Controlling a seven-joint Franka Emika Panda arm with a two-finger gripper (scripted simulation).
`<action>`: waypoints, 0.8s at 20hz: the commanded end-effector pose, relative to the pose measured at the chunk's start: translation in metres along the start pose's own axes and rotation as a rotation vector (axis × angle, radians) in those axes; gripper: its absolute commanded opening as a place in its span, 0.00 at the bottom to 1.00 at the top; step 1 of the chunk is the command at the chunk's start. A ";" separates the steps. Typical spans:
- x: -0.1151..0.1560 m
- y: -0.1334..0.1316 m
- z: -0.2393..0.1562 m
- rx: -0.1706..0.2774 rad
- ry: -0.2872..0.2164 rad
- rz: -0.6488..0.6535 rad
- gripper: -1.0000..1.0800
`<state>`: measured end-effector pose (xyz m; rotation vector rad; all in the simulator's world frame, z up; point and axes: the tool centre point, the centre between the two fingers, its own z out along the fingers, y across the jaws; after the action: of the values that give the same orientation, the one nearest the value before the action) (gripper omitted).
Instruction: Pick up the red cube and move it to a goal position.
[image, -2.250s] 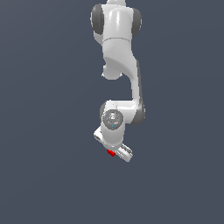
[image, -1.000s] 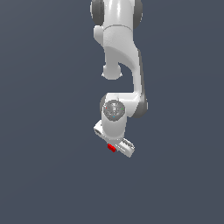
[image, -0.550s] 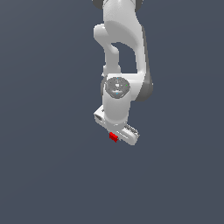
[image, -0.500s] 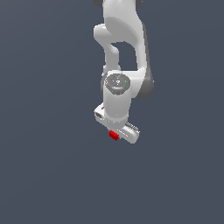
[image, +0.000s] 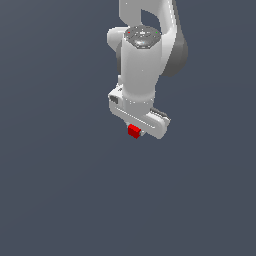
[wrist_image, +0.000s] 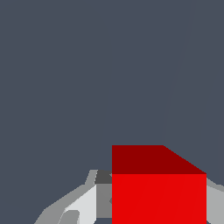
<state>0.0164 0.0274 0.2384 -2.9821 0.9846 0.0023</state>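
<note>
The red cube (image: 133, 131) is small and bright red. It sits under the white hand of the arm, held between the fingers of my gripper (image: 136, 131), high above the grey floor. In the wrist view the red cube (wrist_image: 158, 192) fills much of the picture and a light grey finger (wrist_image: 83, 205) presses against its side; the other finger is mostly hidden behind the cube. No goal marker shows in either view.
The white arm (image: 142, 55) reaches down from the top of the exterior view. Plain dark grey ground (image: 60, 190) lies all around, with nothing else on it.
The arm has lifted the cube and come nearer the exterior camera. The hand still faces down about as before. The cube stays held.
</note>
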 end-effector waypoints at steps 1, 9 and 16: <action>-0.010 0.004 -0.030 0.000 0.001 0.000 0.00; -0.040 0.013 -0.123 -0.001 0.002 0.001 0.00; -0.063 0.020 -0.198 -0.001 0.002 0.001 0.00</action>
<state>-0.0403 0.0472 0.4213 -2.9826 0.9862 -0.0013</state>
